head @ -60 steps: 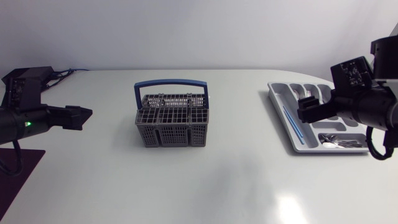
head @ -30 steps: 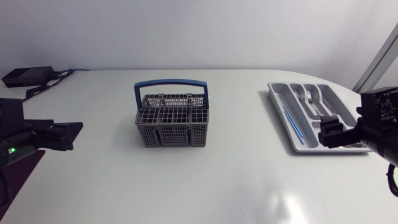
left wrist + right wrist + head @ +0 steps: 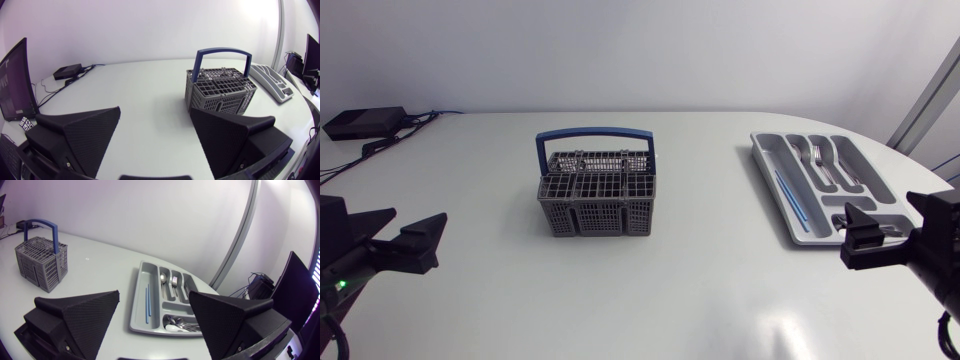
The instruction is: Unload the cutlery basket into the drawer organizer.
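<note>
— Where is the basket (image 3: pixel 597 195)?

— Mid-table, upright, with its blue handle (image 3: pixel 596 132) arched over it. Nothing touches it. The organizer (image 3: pixel 772 152) lies well apart from the basket, on the right arm's side.

— And the grippers?

— The left gripper (image 3: pixel 155 111) hangs well short of the basket on the left side, jaws spread wide with nothing between them. The right gripper (image 3: pixel 154 295) is on the other side, farther from the basket than the organizer is. Its jaws are just as wide and empty.

— Anything left to unload?

— No handles or tines poke above the basket's grid, either from overhead or from the left wrist, though a deep cell could hide a short piece. The organizer holds forks (image 3: pixel 817 160) in a long slot, spoons (image 3: pixel 179 325) in the cross slot, and two blue sticks (image 3: pixel 790 197) in the slot nearest the basket. I judge the job is at or near its end.

— So how do we do this step well?

— Check the basket cell by cell before calling it done. If a piece turns up, come straight down beside the handle, not under it, with the jaws narrowed to fit one cell. Grip the piece by its upper end and lift vertically so the light basket neither tips nor drags. If nothing turns up, keep both arms wide of the basket.
</note>
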{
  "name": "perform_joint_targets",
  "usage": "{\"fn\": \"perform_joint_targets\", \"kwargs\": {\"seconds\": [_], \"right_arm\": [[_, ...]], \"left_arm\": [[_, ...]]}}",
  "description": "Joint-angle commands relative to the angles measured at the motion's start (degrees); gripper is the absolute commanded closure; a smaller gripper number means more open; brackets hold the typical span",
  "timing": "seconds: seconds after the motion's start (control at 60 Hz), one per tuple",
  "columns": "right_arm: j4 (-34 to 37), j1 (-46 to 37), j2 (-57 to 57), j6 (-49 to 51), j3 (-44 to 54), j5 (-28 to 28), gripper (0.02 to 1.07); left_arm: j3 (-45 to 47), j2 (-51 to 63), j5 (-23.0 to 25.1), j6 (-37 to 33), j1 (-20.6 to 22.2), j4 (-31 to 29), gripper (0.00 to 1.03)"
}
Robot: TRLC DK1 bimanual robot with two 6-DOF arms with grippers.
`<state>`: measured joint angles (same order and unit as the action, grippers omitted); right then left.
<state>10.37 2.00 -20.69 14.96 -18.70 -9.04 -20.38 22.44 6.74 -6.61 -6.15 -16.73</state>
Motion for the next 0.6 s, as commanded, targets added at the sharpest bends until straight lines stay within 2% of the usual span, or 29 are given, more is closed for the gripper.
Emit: {"fn": "perform_joint_targets", "kwargs": {"seconds": [0.0, 0.583], "right_arm": [[-1.7, -0.7, 2.7, -2.9, 3.1, 1.0, 0.07], [-10.4, -2.0, 20.7, -15.0, 18.7, 9.0, 0.07]], "left_arm": [[3.2, -2.6, -0.9, 1.8, 0.9, 2.0, 0.05], [19.8, -21.8, -6.6, 6.5, 6.0, 16.3, 0.05]]}}
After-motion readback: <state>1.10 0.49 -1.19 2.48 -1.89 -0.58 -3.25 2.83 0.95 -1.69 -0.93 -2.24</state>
